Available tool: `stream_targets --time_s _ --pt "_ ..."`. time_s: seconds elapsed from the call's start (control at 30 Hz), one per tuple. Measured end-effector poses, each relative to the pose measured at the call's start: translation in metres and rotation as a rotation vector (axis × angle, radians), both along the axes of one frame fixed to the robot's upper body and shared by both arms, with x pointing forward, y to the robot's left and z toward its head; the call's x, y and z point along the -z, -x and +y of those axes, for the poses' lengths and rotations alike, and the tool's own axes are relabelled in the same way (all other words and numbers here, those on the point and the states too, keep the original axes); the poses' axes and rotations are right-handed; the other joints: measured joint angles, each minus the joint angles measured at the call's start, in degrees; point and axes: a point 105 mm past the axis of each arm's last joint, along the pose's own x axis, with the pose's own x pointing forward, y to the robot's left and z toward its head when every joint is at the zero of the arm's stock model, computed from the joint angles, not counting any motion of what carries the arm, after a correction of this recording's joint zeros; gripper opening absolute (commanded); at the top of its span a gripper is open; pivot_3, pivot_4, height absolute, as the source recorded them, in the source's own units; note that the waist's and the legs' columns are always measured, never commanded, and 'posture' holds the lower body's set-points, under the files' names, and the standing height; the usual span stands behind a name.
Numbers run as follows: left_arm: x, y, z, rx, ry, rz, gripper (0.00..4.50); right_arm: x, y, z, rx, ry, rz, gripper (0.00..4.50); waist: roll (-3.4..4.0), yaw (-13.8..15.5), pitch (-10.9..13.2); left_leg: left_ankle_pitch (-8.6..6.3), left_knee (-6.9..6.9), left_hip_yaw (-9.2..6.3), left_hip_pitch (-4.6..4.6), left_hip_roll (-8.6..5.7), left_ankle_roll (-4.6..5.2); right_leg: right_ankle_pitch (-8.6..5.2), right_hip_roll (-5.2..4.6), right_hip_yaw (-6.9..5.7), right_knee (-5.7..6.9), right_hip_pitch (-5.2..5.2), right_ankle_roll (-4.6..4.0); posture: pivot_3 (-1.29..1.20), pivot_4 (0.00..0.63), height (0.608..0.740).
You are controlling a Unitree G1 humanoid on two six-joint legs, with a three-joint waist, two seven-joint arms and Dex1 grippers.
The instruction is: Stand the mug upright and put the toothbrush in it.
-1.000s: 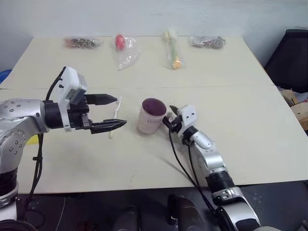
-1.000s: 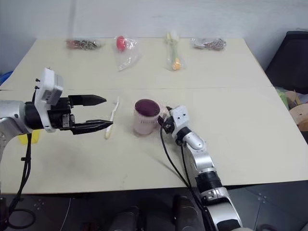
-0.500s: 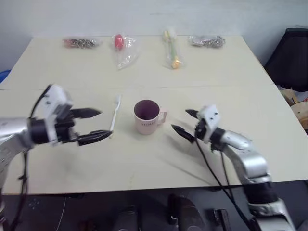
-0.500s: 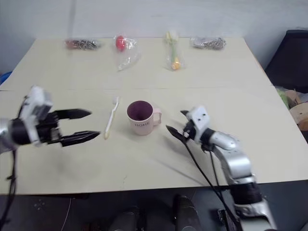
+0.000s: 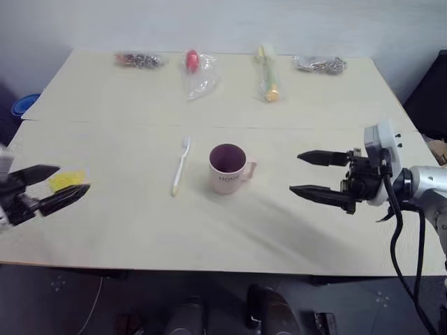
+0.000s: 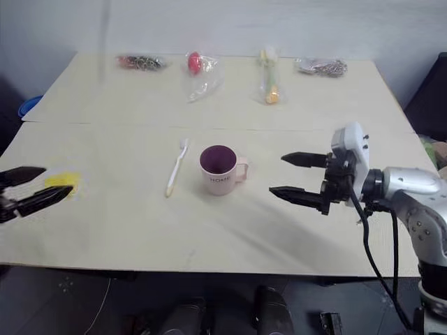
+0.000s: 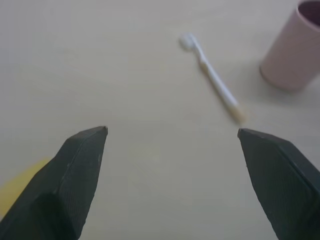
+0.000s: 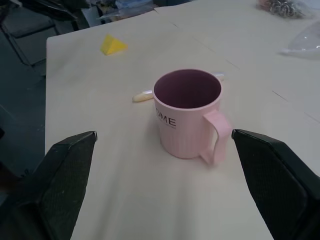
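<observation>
Here, head views: mug (image 5: pixel 227 168) stands upright mid-tabletop (image 5: pixel 140 230), handle toward the robot's right. Toothbrush (image 5: pixel 181 165) lies flat just beside it on the robot's left, not touching, bristle head at the far end. Right tool (image 5: pixel 311 174) hovers right of the mug, well apart, fingers spread, empty. Left tool (image 5: pixel 50 184) at the left edge, fingers apart, empty, near a yellow piece (image 5: pixel 66 179). Four bagged items (image 5: pixel 200 72) along the far edge.

Left wrist view: two black fingers (image 7: pixel 80 175) wide apart, toothbrush (image 7: pixel 212 77) and mug (image 7: pixel 295 50) beyond on bare tabletop.

Right wrist view: fingers (image 8: pixel 65 175) wide apart, mug (image 8: pixel 187 115) between and beyond them, lettering "OME" visible, toothbrush (image 8: pixel 145 94) partly hidden behind it.
</observation>
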Motion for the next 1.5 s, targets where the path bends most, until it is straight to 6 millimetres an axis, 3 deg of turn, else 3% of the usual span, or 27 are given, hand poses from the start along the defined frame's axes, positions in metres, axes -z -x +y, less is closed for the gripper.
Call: stream_targets --time_s 0.17,0.27,0.4,0.53,0.57,0.7,1.03,1.13,1.23,1.33,1.4,1.5 --pt "0.011 -0.074 -0.057 -0.055 0.119 0.108 4.43 -0.029 0.013 0.01 -0.068 -0.017 -0.052 4.49 -0.24 0.3 -0.1 0.02 0.16 0.28 -0.16 -0.43 0.04 0.07 0.02 -0.04 0.12 -0.09 0.13 0.0 0.15 0.74" --pt "0.018 -0.111 -0.079 -0.106 0.142 0.185 4.43 -0.041 0.02 0.017 -0.091 -0.021 -0.09 4.49 -0.46 0.0 -0.1 0.03 0.14 0.45 -0.21 -0.4 0.04 0.08 0.06 -0.14 0.04 -0.12 0.13 0.0 0.15 0.74" --pt "0.035 -0.134 -0.096 -0.137 0.086 0.272 4.43 -0.039 0.021 0.02 -0.077 -0.016 -0.081 4.49 -0.49 -0.9 -0.2 0.03 0.03 0.57 -0.18 -0.38 0.04 0.07 0.06 -0.15 -0.04 -0.14 0.13 0.0 0.15 0.74" --pt "0.068 -0.146 -0.119 -0.121 0.026 0.371 4.43 -0.039 0.024 0.024 -0.075 -0.011 -0.093 4.49 -0.5 -0.7 -0.1 0.03 0.09 0.56 -0.21 -0.37 0.04 0.08 0.05 -0.17 -0.03 -0.14 0.14 0.0 0.15 0.74" --pt "0.067 -0.149 -0.123 -0.12 0.01 0.364 4.43 -0.039 0.024 0.024 -0.07 -0.01 -0.096 4.49 -0.51 -0.7 -0.1 0.03 0.12 0.56 -0.22 -0.37 0.04 0.08 0.05 -0.18 -0.02 -0.14 0.14 0.0 0.15 0.74" --pt "0.069 -0.159 -0.125 -0.131 -0.026 0.352 3.5 -0.039 0.023 0.024 -0.047 -0.012 -0.101 4.5 -0.52 -0.5 -0.2 0.04 0.18 0.56 -0.2 -0.38 0.05 0.09 0.02 -0.15 0.04 -0.11 0.16 0.0 0.15 0.74" --pt "0.073 -0.163 -0.131 -0.129 0.02 0.361 0.29 -0.037 0.025 0.027 -0.037 -0.007 -0.12 4.5 -0.52 -0.3 -0.2 0.05 0.26 0.51 -0.21 -0.42 0.06 0.1 -0.02 -0.15 0.09 -0.09 0.18 0.0 0.15 0.74" --pt "0.071 -0.163 -0.128 -0.147 0.069 0.356 0.15 -0.036 0.022 0.026 -0.02 -0.001 -0.122 4.5 -0.53 -0.5 -0.2 0.05 0.26 0.52 -0.21 -0.4 0.06 0.1 -0.02 -0.16 0.09 -0.1 0.18 0.0 0.15 0.74" --pt "0.052 -0.169 -0.129 -0.148 0.224 0.257 0.15 -0.035 0.022 0.025 -0.014 -0.007 -0.105 4.5 -0.59 -0.5 -0.1 0.05 0.3 0.45 -0.3 -0.34 0.06 0.1 -0.02 -0.22 0.08 -0.13 0.18 0.0 0.15 0.74" --pt "-0.012 -0.167 -0.137 -0.048 0.416 -0.016 0.15 -0.032 0.021 0.024 -0.002 -0.008 -0.092 4.5 -0.64 -0.5 -0.1 0.04 0.35 0.39 -0.4 -0.3 0.06 0.1 -0.04 -0.29 0.01 -0.15 0.18 0.0 0.15 0.74" --pt "-0.06 -0.153 -0.149 0.073 0.54 -0.181 0.15 -0.032 0.018 0.023 0.024 -0.006 -0.097 4.5 -0.64 -0.4 -0.1 0.04 0.34 0.39 -0.4 -0.32 0.06 0.1 -0.05 -0.3 -0.01 -0.14 0.18 0.0 0.15 0.74" --pt "-0.095 -0.127 -0.172 0.249 0.609 -0.302 0.15 -0.033 0.016 0.022 0.043 -0.007 -0.1 4.5 -0.64 -0.4 -0.1 0.04 0.34 0.39 -0.37 -0.34 0.06 0.1 -0.05 -0.29 0.01 -0.12 0.18 0.0 0.15 0.74"
